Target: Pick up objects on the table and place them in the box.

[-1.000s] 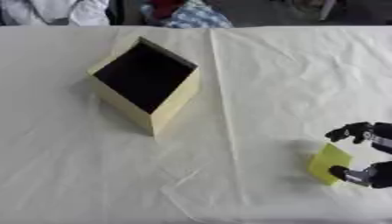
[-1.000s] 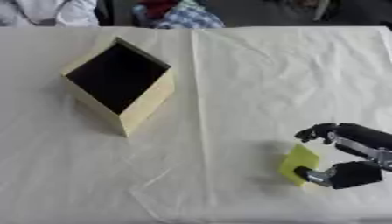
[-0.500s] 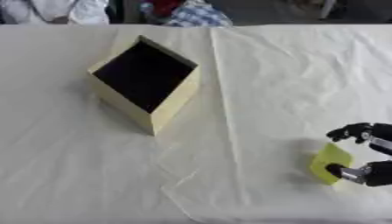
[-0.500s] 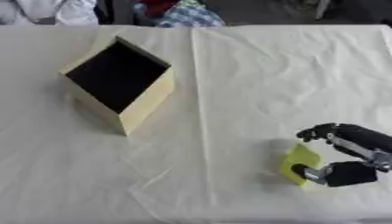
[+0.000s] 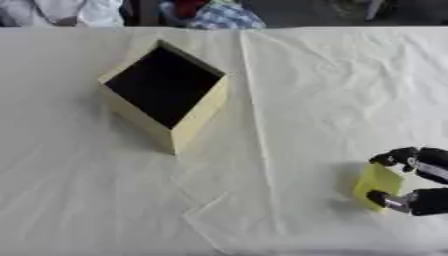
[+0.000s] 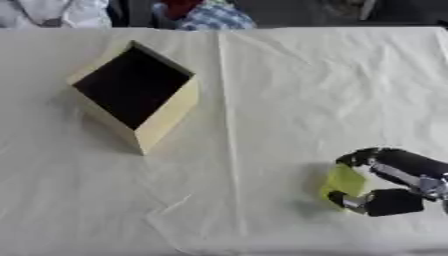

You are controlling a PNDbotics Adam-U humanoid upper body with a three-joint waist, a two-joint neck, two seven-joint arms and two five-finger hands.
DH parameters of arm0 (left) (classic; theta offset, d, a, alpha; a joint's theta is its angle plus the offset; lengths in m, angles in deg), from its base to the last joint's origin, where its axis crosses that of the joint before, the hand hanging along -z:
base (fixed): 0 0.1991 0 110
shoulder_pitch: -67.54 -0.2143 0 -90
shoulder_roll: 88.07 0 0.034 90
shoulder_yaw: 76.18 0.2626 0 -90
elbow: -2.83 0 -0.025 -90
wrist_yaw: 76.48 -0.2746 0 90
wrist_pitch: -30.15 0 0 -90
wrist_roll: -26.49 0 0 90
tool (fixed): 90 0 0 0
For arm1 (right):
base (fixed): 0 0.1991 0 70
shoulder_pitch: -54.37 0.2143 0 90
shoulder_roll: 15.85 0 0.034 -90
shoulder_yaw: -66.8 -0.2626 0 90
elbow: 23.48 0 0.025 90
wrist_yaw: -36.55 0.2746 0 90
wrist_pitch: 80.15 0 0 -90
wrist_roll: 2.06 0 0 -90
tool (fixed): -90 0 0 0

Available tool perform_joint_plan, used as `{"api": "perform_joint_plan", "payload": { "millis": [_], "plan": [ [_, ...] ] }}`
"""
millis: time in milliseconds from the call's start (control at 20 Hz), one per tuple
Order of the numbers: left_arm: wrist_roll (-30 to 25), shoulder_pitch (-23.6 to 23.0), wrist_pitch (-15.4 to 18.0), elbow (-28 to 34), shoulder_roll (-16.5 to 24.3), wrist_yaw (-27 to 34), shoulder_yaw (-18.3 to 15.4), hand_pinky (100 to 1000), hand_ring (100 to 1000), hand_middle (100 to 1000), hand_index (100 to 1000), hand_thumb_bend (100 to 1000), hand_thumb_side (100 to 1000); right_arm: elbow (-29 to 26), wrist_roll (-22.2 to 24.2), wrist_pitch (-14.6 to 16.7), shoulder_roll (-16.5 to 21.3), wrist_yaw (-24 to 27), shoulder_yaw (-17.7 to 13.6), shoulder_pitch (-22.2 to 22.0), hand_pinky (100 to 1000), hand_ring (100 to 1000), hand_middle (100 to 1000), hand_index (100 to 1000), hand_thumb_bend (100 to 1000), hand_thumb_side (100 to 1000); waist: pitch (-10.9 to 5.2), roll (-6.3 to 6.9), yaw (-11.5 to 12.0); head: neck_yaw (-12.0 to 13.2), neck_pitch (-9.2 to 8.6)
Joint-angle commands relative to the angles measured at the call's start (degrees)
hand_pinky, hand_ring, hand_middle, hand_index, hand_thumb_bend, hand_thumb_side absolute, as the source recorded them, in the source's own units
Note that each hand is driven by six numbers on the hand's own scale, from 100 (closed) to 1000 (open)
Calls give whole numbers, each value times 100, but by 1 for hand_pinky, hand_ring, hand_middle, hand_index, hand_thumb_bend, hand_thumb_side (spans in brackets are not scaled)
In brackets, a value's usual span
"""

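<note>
- Fingers and thumb of the right hand [image 6: 389,182] are curled round a yellow block [image 6: 344,182] at the lower right of the frame; the block is not yet pinched.
- Little is changed since a second ago: the hand and block are found in nearly the same spot, low over the white-clothed desk [image 5: 306,90].
- The grasp is judged to be not yet closed, with the lift not yet begun.
- The box [image 5: 166,92] is seen open at the upper left, well apart from the block.
- The left hand is not shown.
</note>
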Motion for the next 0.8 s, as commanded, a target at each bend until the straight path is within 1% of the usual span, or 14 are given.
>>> {"api": "perform_joint_plan", "payload": {
  "millis": [50, 100, 250, 450, 500, 550, 600, 650, 700, 800],
  "plan": [
    [-37, 53, 2, 108, 90, 5, 8, 720, 810, 875, 669, 100, 714, -85, 50, -56, 92, 23, -40, 18, 774, 861, 785, 930, 384, 796, -49, 7, -1, -6, -60],
    [-42, 54, 2, 108, 90, 4, 9, 720, 810, 875, 669, 100, 714, -85, 57, -88, 91, 11, -37, 20, 764, 845, 774, 928, 383, 782, -48, 7, -2, -7, -62],
    [-47, 55, 3, 108, 89, 5, 8, 720, 810, 875, 669, 100, 714, -85, 65, -163, 84, -21, -23, 24, 764, 845, 774, 928, 383, 782, -47, 9, -1, -9, -66],
    [-49, 55, 4, 108, 89, 7, 7, 720, 810, 875, 669, 100, 714, -85, 64, -177, 81, -30, -16, 26, 764, 845, 774, 928, 383, 782, -47, 9, -1, -10, -66],
    [-49, 52, 2, 108, 88, 6, 7, 720, 812, 876, 668, 100, 715, -85, 58, -183, 72, -25, -24, 34, 601, 646, 604, 848, 273, 503, -46, 12, -6, -8, -63],
    [-51, 45, -4, 108, 88, 1, 3, 720, 812, 876, 668, 100, 715, -85, 19, -223, 24, 11, -88, 73, 593, 633, 591, 835, 258, 486, -42, 16, -20, -5, -54],
    [-54, 43, -8, 108, 88, -4, 2, 721, 812, 876, 668, 100, 714, -85, -40, -282, -8, 68, -167, 104, 577, 611, 567, 810, 236, 441, -40, 18, -25, -5, -49],
    [-57, 41, -10, 108, 87, -8, 2, 721, 812, 876, 668, 100, 714, -85, -107, -349, -31, 134, -248, 149, 566, 599, 554, 794, 225, 421, -41, 19, -28, -1, -44],
    [-59, 39, -12, 108, 87, -10, 1, 721, 812, 876, 668, 100, 715, -85, -182, -407, -42, 205, -308, 191, 534, 571, 526, 763, 189, 388, -42, 19, -31, 0, -42],
    [-61, 33, -16, 108, 88, -15, -1, 721, 812, 876, 668, 100, 714, -85, -338, -442, -51, 350, -415, 276, 509, 552, 509, 741, 141, 342, -47, 19, -39, 5, -44]
  ]
}}
